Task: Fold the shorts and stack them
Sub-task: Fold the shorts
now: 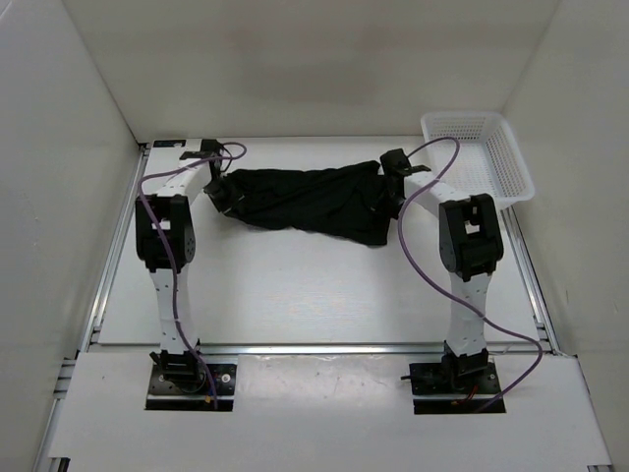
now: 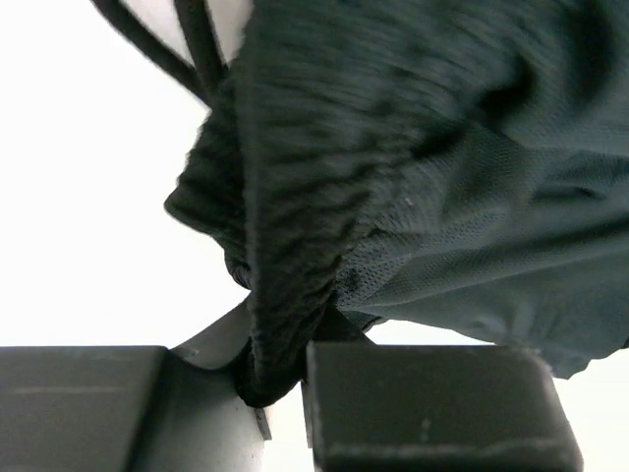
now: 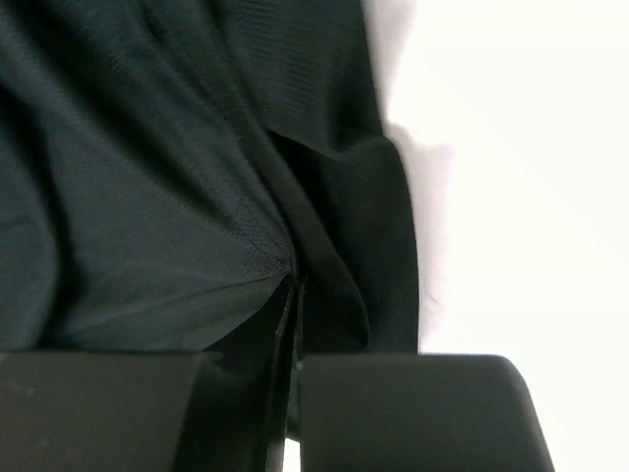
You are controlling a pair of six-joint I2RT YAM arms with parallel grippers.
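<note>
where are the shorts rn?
Top view: the shorts are stretched across the far middle, between the left hand and right hand, each pinching an end; white basket far right.

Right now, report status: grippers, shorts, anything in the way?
Left gripper shut on shorts, left end. Right gripper shut on right end. Shorts spread between them. Basket far right, not touching.

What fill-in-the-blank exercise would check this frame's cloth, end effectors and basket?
The left end effector and the right end effector are each shut on the soft ____ cloth shorts.
The shorts stretch ____ the two end effectors.
The white plastic mesh basket sits at the white table's far ____ corner.
Missing: black; between; right.
</note>
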